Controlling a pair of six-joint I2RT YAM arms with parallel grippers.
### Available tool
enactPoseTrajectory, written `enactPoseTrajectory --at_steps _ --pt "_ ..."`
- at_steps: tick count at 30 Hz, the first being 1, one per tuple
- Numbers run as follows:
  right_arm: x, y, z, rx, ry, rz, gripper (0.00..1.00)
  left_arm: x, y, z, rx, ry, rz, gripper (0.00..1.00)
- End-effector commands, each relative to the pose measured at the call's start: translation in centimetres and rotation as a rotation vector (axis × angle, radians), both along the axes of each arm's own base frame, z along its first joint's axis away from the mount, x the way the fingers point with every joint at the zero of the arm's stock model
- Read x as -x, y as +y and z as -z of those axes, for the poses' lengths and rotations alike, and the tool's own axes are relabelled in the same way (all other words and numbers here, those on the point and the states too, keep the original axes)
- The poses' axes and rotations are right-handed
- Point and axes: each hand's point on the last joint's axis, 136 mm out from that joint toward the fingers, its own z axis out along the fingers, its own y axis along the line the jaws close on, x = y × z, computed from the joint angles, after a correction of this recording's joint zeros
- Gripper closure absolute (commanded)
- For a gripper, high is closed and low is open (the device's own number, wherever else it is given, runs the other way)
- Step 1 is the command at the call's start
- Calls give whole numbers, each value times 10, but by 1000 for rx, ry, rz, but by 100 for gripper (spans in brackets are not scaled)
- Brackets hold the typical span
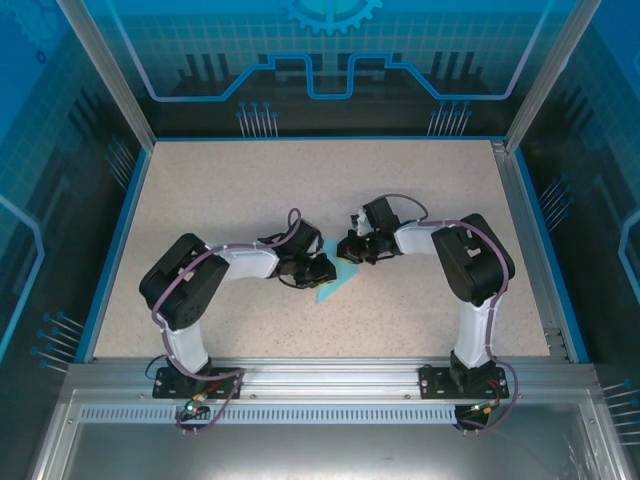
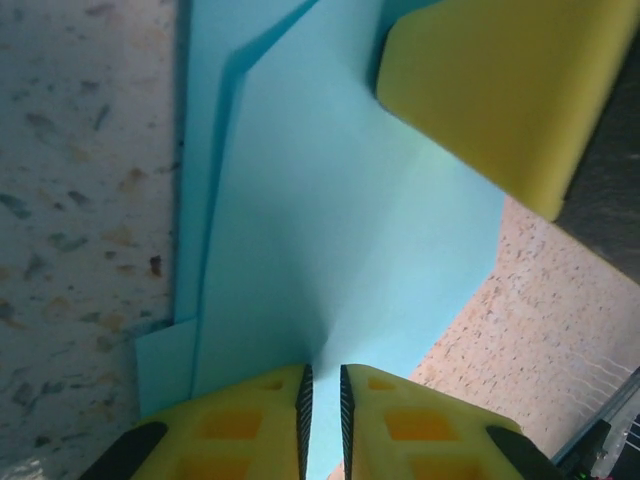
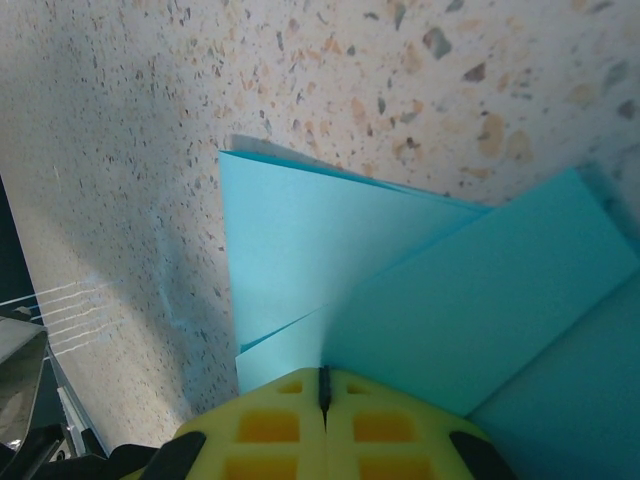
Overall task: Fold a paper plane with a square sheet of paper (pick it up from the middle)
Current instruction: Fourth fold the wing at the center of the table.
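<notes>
Paper plane (image 1: 334, 288), part-folded, lies in the middle of the table (image 1: 220, 200). Its length runs near-left to far-right, and the far end is hidden under the grippers. The left gripper (image 2: 322, 405) has its fingers barely parted. The right gripper (image 3: 323, 392) is closed, resting on it.

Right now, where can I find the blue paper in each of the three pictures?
Top view: the blue paper is a small patch slightly below the middle.
Left wrist view: the blue paper covers the middle, from the top edge downward.
Right wrist view: the blue paper fills the middle and lower right.
Shared landmark: the speckled table under the paper.
</notes>
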Motion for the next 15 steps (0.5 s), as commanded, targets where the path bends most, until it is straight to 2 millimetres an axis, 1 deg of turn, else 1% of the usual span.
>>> enactPoseTrajectory --at_steps 1,4,6,8,13,15 --pt "26 -27 50 152 127 33 100 33 21 21 -53 102 -4 81" --pt "27 -29 51 159 131 34 100 55 36 28 -84 129 16 81" --pt "27 -28 52 159 134 33 100 66 40 28 -75 145 38 81" --pt "27 -28 53 160 138 32 100 74 41 26 -67 151 60 81" --pt "28 -30 55 170 150 32 100 82 38 20 -42 152 126 80" --pt "29 -30 56 172 153 30 100 82 41 17 -64 145 133 80"
